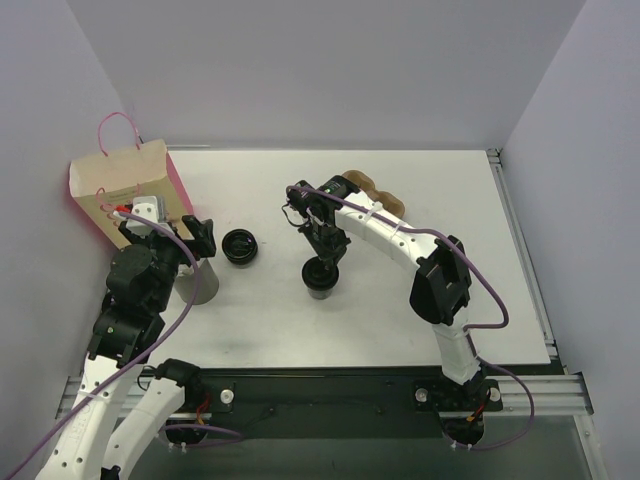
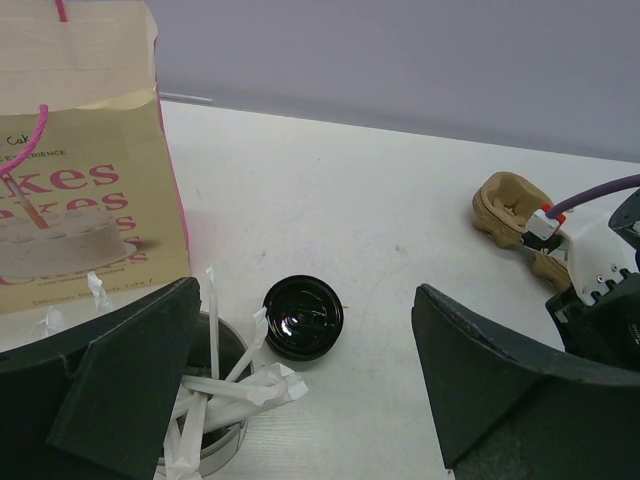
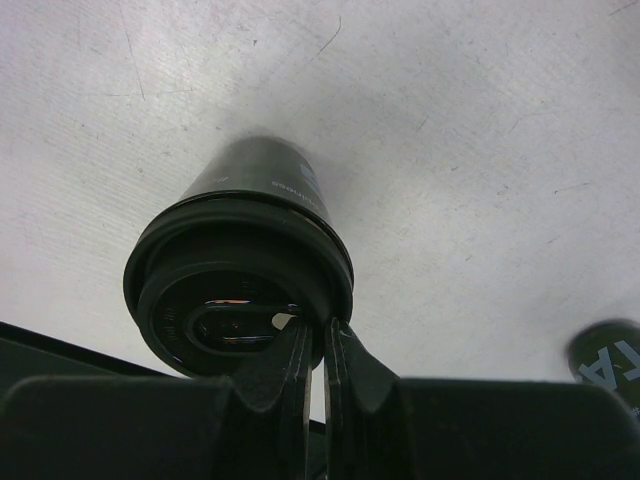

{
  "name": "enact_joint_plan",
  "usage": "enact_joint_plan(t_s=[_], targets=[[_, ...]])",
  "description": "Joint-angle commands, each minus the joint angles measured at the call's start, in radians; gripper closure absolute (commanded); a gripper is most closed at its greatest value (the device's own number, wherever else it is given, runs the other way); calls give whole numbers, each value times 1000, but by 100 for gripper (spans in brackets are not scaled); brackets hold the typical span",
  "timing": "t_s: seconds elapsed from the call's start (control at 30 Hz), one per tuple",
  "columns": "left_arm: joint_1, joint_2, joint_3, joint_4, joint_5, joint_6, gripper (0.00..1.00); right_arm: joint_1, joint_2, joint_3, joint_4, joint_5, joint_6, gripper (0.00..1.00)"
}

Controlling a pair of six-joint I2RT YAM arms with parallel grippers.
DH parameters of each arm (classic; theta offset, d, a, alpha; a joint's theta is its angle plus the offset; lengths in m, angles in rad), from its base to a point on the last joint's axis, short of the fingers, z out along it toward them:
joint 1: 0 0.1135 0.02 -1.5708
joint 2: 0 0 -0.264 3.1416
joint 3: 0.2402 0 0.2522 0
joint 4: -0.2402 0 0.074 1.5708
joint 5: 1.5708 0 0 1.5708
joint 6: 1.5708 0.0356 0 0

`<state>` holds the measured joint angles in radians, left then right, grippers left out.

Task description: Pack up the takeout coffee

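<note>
The takeout coffee [image 1: 319, 279], a small dark-greyish cup with a black lid [image 3: 240, 285], stands upright on the white table near the middle. My right gripper [image 1: 323, 258] [image 3: 320, 332] is shut on the right rim of its lid, one finger inside the rim and one outside. At the far left a tan paper bag [image 1: 120, 185] [image 2: 75, 170] with pink handles stands upright. My left gripper [image 1: 178, 237] [image 2: 315, 400] hangs in front of the bag, open wide and holding nothing.
A pale grey lidless cup [image 1: 201, 282] [image 2: 215, 400] full of wrapped straws stands on the table below my left gripper. Between the arms sits a low black round cup [image 1: 240, 247] [image 2: 303, 318] [image 3: 608, 357] with a glossy dark inside. A brown pulp cup carrier [image 1: 378, 191] [image 2: 512, 208] lies behind my right arm.
</note>
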<state>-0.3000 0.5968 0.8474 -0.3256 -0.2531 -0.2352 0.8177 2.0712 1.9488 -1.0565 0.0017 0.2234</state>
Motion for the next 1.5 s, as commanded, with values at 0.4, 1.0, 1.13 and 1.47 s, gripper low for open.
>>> enact_joint_plan(t_s=[0.4,1.0,1.13,1.47], targets=[[-7,1,-5,42,5,19,3,-6,-54,45,-88,31,-10,65],[-206,265,156,-70,189,48,10,-219,-433,-551,455,-422,57,47],[-228,379,171,-76,288,-18,14,-242,-448,-610,553,-488,91,48],[-246,477,19,91,456,-214,21,-255,-399,-636,647,-534,119,48]])
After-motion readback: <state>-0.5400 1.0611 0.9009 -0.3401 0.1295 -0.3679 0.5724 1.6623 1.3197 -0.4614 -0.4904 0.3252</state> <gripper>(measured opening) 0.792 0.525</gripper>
